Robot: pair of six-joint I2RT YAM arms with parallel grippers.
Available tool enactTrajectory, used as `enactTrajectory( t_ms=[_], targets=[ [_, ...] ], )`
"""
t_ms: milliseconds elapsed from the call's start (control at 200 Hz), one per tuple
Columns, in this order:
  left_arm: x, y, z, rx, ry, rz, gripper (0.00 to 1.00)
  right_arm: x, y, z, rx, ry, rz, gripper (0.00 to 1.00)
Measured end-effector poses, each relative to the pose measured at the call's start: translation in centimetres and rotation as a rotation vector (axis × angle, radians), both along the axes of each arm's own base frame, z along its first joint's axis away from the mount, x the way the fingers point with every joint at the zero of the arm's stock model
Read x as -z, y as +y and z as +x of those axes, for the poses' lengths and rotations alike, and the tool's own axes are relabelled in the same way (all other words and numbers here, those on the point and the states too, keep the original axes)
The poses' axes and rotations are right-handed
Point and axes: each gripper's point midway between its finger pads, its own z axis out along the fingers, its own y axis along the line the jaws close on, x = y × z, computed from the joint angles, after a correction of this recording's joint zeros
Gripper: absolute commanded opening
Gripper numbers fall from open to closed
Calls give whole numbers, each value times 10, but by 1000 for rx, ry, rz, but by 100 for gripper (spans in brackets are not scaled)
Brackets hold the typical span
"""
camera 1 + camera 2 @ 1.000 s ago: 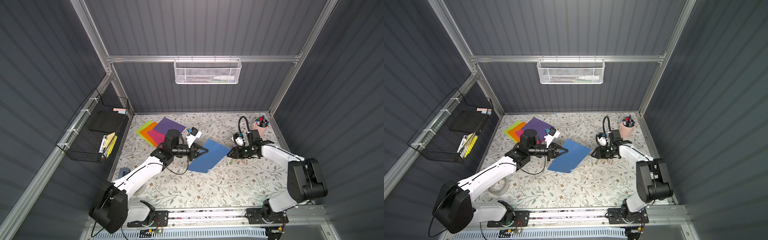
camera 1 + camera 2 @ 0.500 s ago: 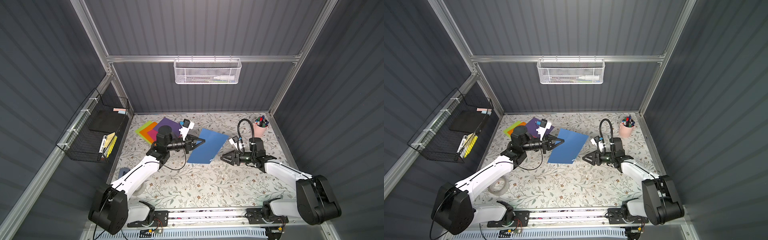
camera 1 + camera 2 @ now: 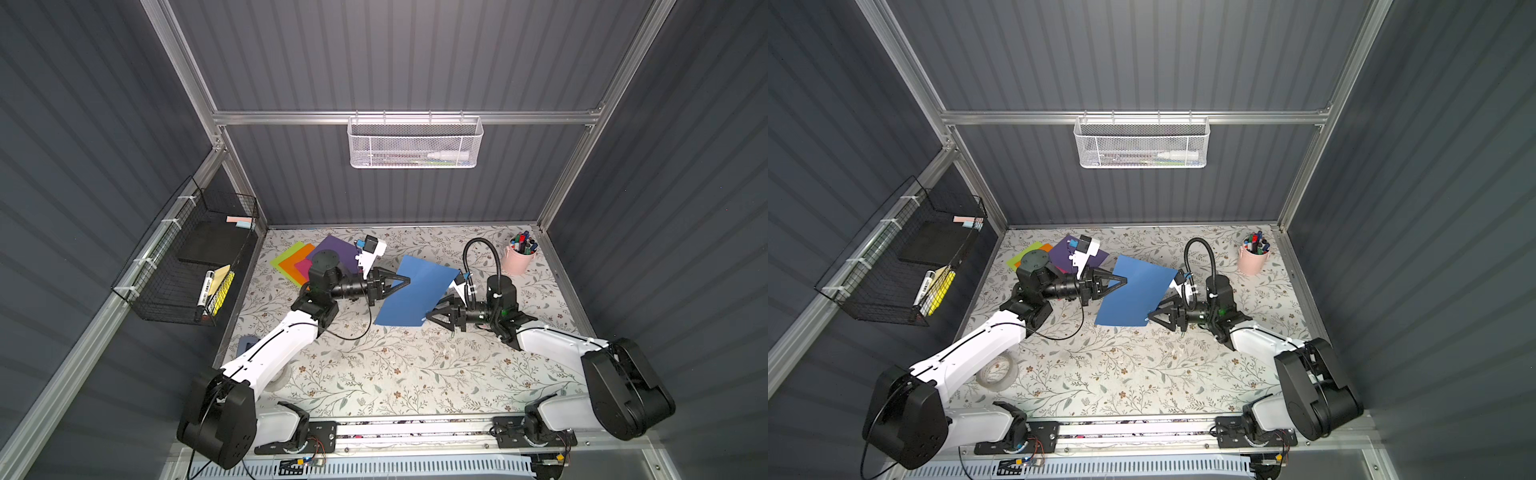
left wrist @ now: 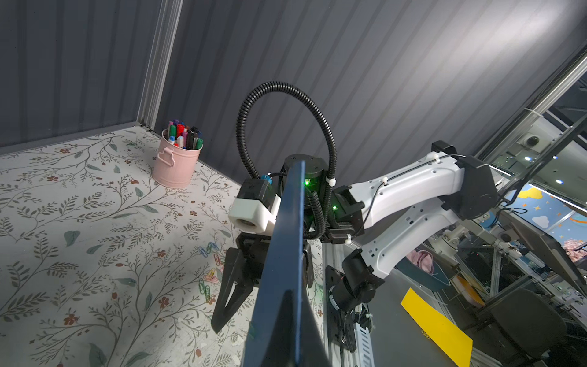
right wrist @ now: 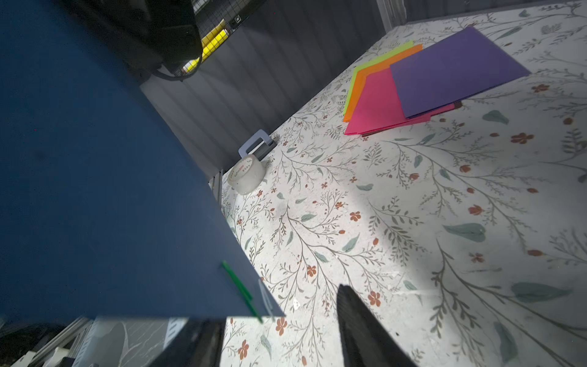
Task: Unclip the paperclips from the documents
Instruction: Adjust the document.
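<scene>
My left gripper [image 3: 405,281] [image 3: 1123,281] is shut on one edge of a navy blue document [image 3: 415,295] [image 3: 1133,295] and holds it tilted above the table. In the left wrist view the sheet [image 4: 286,254] shows edge-on. A green paperclip [image 5: 241,290] and a pale one sit on the sheet's low corner. My right gripper [image 3: 432,313] [image 5: 279,321] stands open right at that corner, one finger [image 5: 362,327] clear of the paper. Purple [image 5: 454,70], pink [image 5: 381,108], orange and lime documents lie stacked at the back left [image 3: 307,257]. Several loose paperclips [image 4: 206,286] lie on the table.
A pink cup of marker pens [image 3: 518,257] stands at the back right. A tape roll [image 3: 996,372] and a hole punch [image 5: 257,146] sit near the left edge. A black wire basket [image 3: 187,257] hangs on the left wall, a white mesh basket [image 3: 415,143] on the back wall.
The left gripper has raised the blue sheet and drawn it toward the back. The right arm has swung from beside the cup to the sheet's low corner, and its jaws have opened.
</scene>
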Motion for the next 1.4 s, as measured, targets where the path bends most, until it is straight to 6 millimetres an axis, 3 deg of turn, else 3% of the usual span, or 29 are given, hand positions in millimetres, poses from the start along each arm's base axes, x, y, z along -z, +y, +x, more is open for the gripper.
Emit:
enactTrajectory(
  t_ms=[100, 330, 615, 670, 730, 795, 920, 1006, 1166, 1401],
  targets=[
    [0, 2, 2, -8, 2, -1, 0, -7, 1, 1, -3, -10, 25, 37],
    [-1, 6, 5, -13, 9, -3, 0, -25, 7, -11, -78, -28, 85, 30],
    [-3, 7, 3, -2, 3, -8, 0, -32, 10, -17, -116, -11, 103, 4],
    [-3, 7, 3, -2, 3, -8, 0, -35, 10, -17, -117, -13, 105, 3],
    [-3, 7, 4, -3, 3, -8, 15, -38, 10, -17, -119, -18, 106, 2],
    [-3, 8, 3, 1, 8, -9, 24, -42, 10, -17, -120, -22, 106, 2],
    [2, 7, -1, 27, 28, -8, 27, -49, 10, -17, -127, -28, 103, 2],
    [8, 7, -3, 40, 47, -4, 23, -52, 11, -16, -131, -24, 99, 2],
    [11, 6, -6, 55, 59, -3, 0, -52, 11, -16, -137, -6, 93, 4],
    [11, 7, -3, 35, 57, -2, 0, -50, 11, -18, -147, 18, 85, 16]
  ],
)
